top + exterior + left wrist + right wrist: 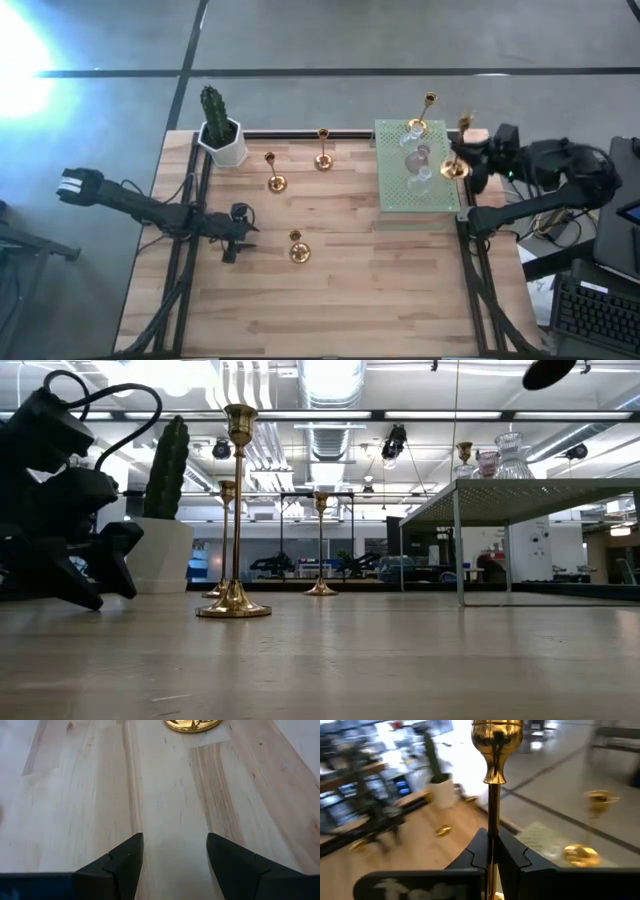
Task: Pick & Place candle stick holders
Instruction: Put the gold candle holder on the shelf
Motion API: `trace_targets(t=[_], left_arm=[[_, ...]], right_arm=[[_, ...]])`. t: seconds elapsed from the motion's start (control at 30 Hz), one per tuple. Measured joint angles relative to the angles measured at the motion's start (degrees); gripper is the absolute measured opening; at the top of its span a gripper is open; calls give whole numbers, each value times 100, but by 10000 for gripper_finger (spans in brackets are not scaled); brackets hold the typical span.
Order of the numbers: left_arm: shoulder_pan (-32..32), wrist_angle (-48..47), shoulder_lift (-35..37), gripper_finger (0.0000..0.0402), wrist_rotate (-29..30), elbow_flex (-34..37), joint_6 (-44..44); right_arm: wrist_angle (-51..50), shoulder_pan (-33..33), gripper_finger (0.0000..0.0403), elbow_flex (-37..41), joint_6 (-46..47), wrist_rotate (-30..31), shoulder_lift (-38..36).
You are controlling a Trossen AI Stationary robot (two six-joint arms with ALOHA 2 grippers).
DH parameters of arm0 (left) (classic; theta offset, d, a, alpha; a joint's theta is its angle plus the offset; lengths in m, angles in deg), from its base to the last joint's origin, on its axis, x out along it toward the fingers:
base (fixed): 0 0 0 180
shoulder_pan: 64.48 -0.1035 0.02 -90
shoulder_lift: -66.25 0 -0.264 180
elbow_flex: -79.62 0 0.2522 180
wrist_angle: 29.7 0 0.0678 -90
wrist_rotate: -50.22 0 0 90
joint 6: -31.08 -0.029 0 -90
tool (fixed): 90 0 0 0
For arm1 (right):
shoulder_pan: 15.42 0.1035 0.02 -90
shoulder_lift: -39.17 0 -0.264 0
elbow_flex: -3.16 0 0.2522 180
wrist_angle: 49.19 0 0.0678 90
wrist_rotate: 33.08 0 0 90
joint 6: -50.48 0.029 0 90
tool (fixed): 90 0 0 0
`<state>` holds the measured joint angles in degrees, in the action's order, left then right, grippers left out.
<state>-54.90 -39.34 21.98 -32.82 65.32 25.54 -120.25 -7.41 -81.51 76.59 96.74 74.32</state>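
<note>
Right gripper (492,851): jaws clamped on the stem of a gold candle stick holder (496,755), carried upright in the air beside the green mat (418,170).
Left gripper (174,857): jaws wide and empty, low over the counter (340,290), well apart from the mat.
On the mat: a tall gold holder (424,115) and glass holders (418,160).
Off the mat: three gold holders (298,248).
Step in hand: transport. Next move likely calls for setting the base flat on a bare part of the mat, clear of the glass.

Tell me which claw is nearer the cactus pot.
Left. The left claw sits open on the table, a short way in front of the cactus pot. The right claw, gripping a gold holder, is far across, beside the green mat.
</note>
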Motion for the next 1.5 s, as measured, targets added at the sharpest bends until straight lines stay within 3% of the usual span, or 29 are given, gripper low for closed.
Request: trace_targets(t=[0.33,0.6,0.83,1.27,1.5], left_arm=[[-2,4,0,225,-2,2,-2],[-2,7,0,225,-2,2,-2],[-2,10,0,225,-2,4,-2],[-1,13,-2,224,-2,4,-3],[0,20,0,224,-2,4,-4]], right_arm=[[859,0,11,1508,-79,-737,-942],[1529,0,11,2511,-150,-1812,-1657],[2223,0,11,3232,-888,-2527,-2088],[2770,-3,11,4021,-1510,-2800,-3511],[2950,-4,11,4217,-601,-1737,-3151]])
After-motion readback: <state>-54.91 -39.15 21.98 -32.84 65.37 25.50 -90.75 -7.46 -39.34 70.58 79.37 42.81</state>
